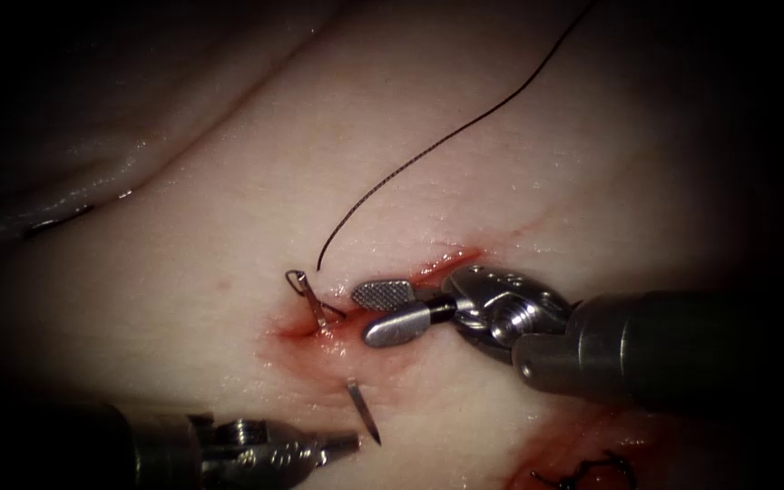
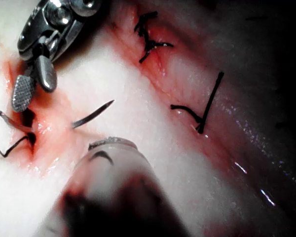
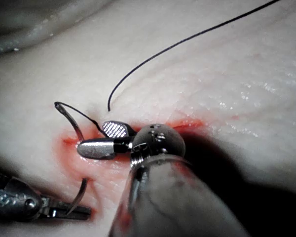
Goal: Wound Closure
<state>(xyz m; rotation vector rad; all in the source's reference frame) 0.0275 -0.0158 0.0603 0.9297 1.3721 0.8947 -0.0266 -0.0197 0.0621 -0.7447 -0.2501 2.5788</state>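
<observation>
The curved needle sits in the tissue (image 1: 519, 163) across the red cut (image 1: 446, 265). Its tail (image 1: 306, 292) stands out on the cut's left side, with thread (image 1: 428, 150) running off to the far side. Its point (image 1: 367, 416) sticks out on the near side, and the middle is buried. My right tool (image 1: 361, 315) hovers open just right of the tail, holding nothing; its ridged pad (image 1: 383, 293) faces up. My left tool (image 1: 342, 445) lies low beside the point with its jaws shut and nothing held. The point (image 2: 93, 114) and tail (image 3: 69, 116) show bare in the wrist views.
Dark knotted stitches (image 1: 583, 470) close a separate cut at the lower right; two of them (image 2: 150, 37) (image 2: 200, 111) show in the left wrist view. Red fluid (image 1: 319, 349) stains the tissue around the needle. A fold of tissue (image 1: 93, 181) rises at the far left.
</observation>
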